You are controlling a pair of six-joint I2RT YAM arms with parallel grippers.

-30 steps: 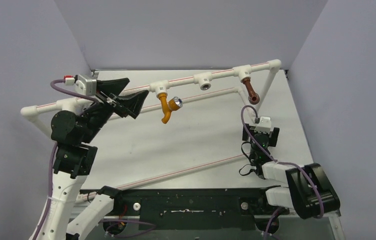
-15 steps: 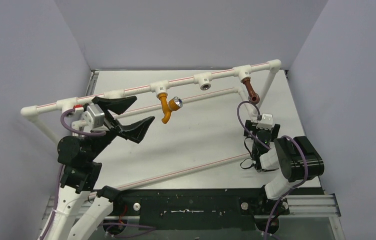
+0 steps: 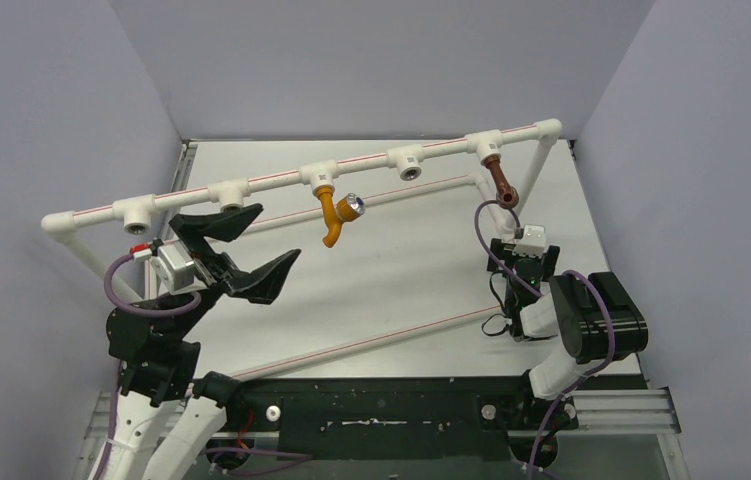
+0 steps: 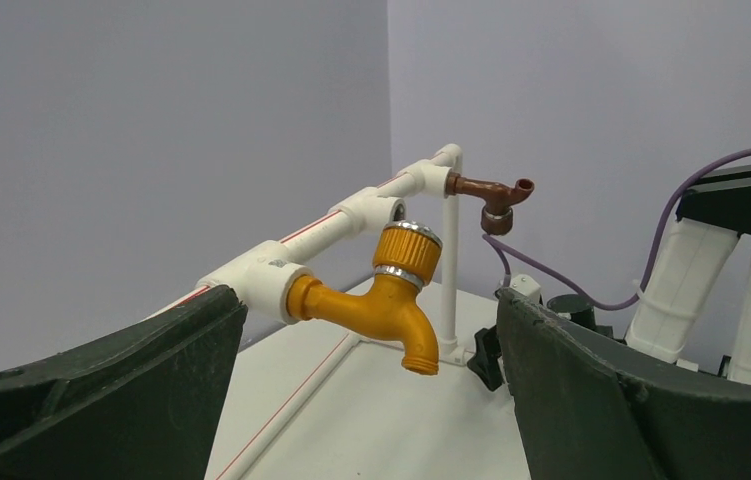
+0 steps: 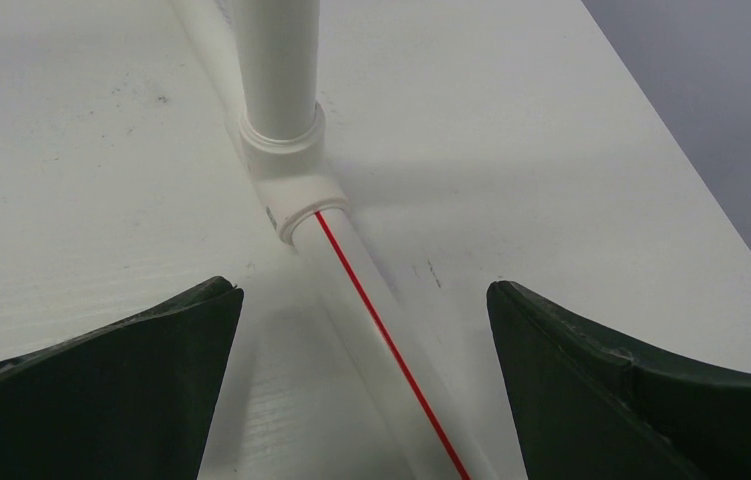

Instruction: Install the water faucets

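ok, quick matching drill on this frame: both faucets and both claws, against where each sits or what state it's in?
Things:
1. yellow faucet
2. brown faucet
3. left claw
4. right claw

Places or states:
A. near the right end of the top pipe
B. open, over the bottom pipe
C. midway along the top pipe
D. open, empty, left of the yellow faucet

Pairs: 1-C, 2-A, 3-D, 4-B

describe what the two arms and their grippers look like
The left arm and right arm have white links, black joint housings and looping purple cables. The left gripper and right gripper carry broad, tapering, near-black fingers. A small pale camera box sits at each wrist.
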